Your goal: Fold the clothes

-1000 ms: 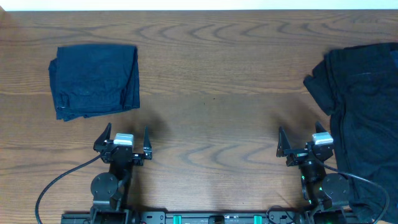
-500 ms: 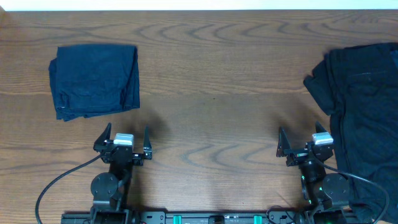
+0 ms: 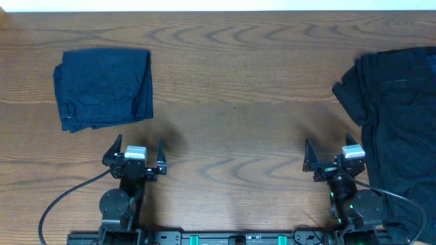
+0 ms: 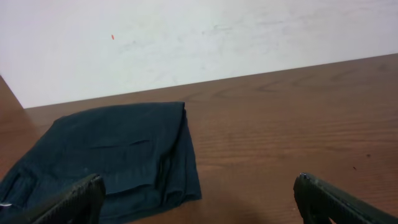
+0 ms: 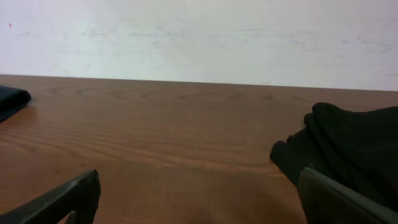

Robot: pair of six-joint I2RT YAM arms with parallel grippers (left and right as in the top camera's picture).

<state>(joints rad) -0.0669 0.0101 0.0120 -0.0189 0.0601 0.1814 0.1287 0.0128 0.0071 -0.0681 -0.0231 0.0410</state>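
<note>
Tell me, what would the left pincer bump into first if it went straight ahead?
Probably the white wall at the back. The folded navy cloth lies just ahead of the left pincer, which is high enough to pass over it.

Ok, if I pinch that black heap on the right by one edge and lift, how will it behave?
Probably floppy: the black garment lies in soft rumpled folds, so it should sag and unfurl from a pinch. Pushed, it likely bunches on the wooden table rather than sliding whole.
</note>
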